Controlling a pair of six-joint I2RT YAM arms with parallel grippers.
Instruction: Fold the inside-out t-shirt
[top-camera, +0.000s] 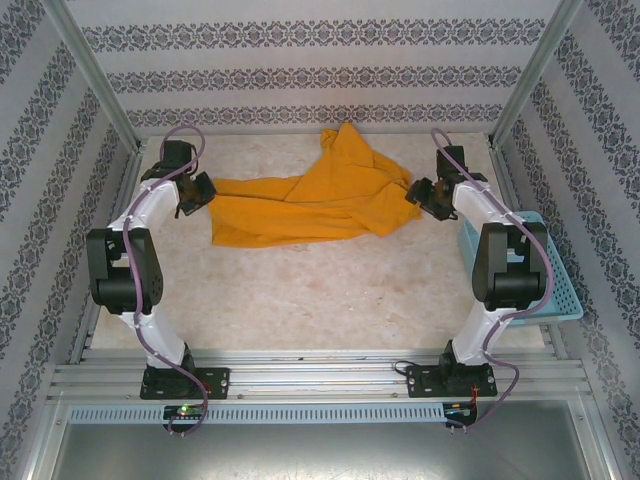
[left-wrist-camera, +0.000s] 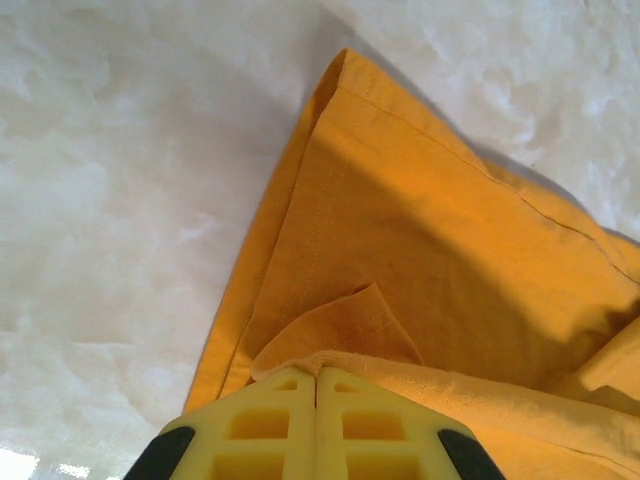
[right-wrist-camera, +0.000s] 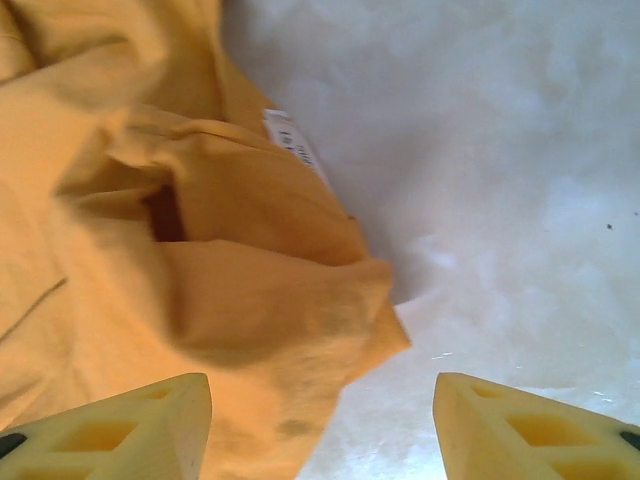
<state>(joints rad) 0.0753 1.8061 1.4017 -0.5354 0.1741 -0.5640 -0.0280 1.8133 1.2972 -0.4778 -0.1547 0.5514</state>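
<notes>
Now, nearest me: bare table (top-camera: 330, 290) fills the lower middle of the top view, with nothing lying on it.
Right edge: a light-blue basket (top-camera: 560, 290) sits behind the right arm, well apart from the cloth.
Left gripper (left-wrist-camera: 316, 375): jaws pressed tight together, and as far as I can judge they pinch a fold of the shirt's edge.
Right gripper (right-wrist-camera: 322, 385): jaws wide apart, gripping nothing; cloth lies under and ahead of them.
Inside-out t-shirt (top-camera: 300, 205): stretched between the two grippers across the upper middle of the top view, rumpled, with one peak of cloth pointing to the far edge.
Tag (right-wrist-camera: 295, 145): pale, exposed on the cloth near the right gripper.
Progress: I see no clean fold, so I judge flattening and every fold are left.
</notes>
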